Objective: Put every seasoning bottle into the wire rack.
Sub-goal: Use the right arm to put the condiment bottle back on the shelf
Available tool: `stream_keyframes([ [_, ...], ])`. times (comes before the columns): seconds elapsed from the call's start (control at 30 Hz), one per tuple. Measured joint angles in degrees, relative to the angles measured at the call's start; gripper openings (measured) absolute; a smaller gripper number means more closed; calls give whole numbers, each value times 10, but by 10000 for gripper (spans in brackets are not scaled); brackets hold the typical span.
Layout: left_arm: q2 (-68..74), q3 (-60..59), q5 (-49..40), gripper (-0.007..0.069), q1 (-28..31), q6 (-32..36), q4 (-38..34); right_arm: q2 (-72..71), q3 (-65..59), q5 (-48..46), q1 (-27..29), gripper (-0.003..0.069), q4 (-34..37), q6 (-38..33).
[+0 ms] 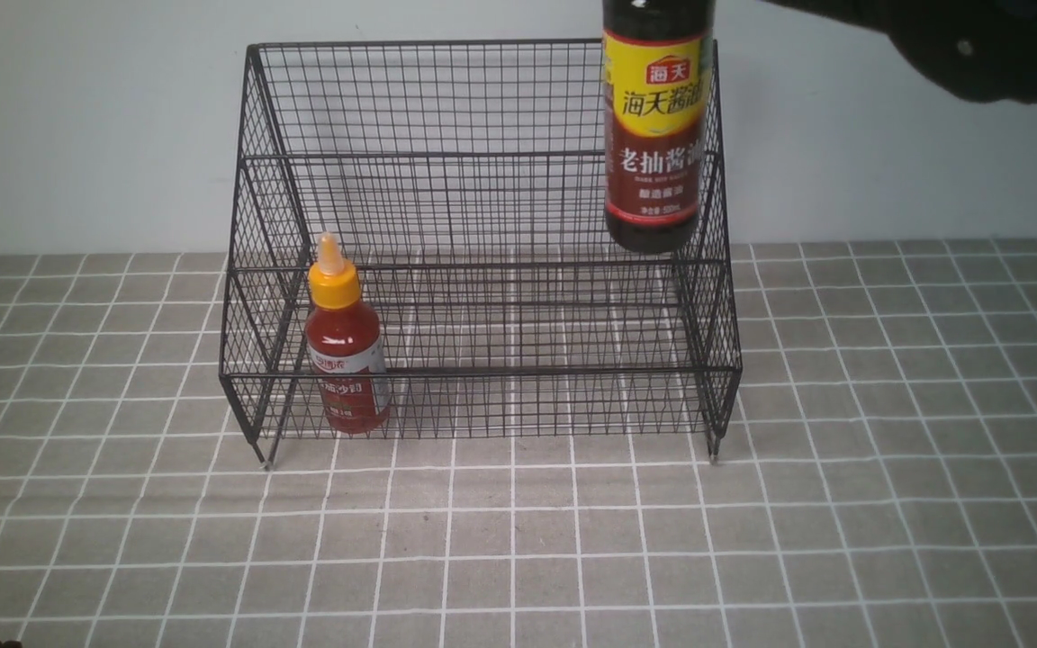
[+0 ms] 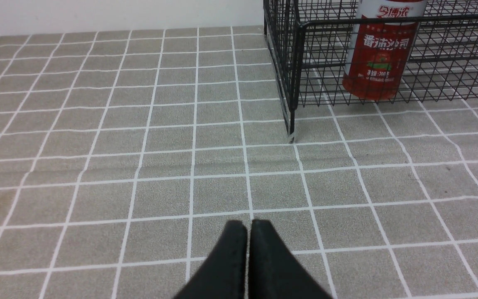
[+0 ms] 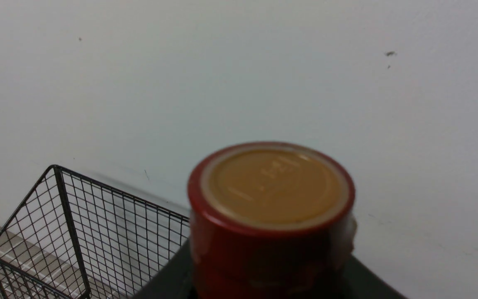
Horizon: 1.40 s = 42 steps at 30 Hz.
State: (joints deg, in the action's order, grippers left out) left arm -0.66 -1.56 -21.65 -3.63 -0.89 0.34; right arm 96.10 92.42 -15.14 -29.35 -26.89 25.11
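The black wire rack [image 1: 482, 207] stands at the back of the table. A small red sauce bottle [image 1: 346, 360] with a yellow nozzle cap stands upright in the rack's lowest tier, at its left end, and shows through the mesh in the left wrist view [image 2: 382, 54]. The dark soy-sauce bottle [image 1: 658, 135] hangs upright in the air over the rack's right end, its top cut off by the frame. In the right wrist view its brown cap [image 3: 272, 195] sits between the dark fingers of my right gripper [image 3: 270, 282], shut on the bottle. My left gripper [image 2: 247, 226] is shut and empty, low over the cloth.
A grey tablecloth with white grid lines [image 1: 518, 540] covers the table, with a slight crease in front of the rack's left leg [image 2: 291, 135]. A pale wall [image 1: 77, 117] rises right behind the rack. My right arm [image 1: 960, 36] reaches in from the upper right.
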Motion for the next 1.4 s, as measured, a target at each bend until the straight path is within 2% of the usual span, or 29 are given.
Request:
stream_keyframes([
  [0.8, 0, 0, -1, -7, 0, 0, 0, 46, 7, 34, 0, 266, -7, -2],
  [1.1, 0, 0, -1, -7, 0, 0, 0, 62, 1, 80, 0, 266, -54, 0],
  [1.23, 0, 0, -1, -7, 0, 0, 0, 64, 1, 67, 0, 266, -59, 0],
  [1.4, 0, 0, -1, -7, 0, 0, 0, 64, 1, 7, 0, 266, -55, 15],
])
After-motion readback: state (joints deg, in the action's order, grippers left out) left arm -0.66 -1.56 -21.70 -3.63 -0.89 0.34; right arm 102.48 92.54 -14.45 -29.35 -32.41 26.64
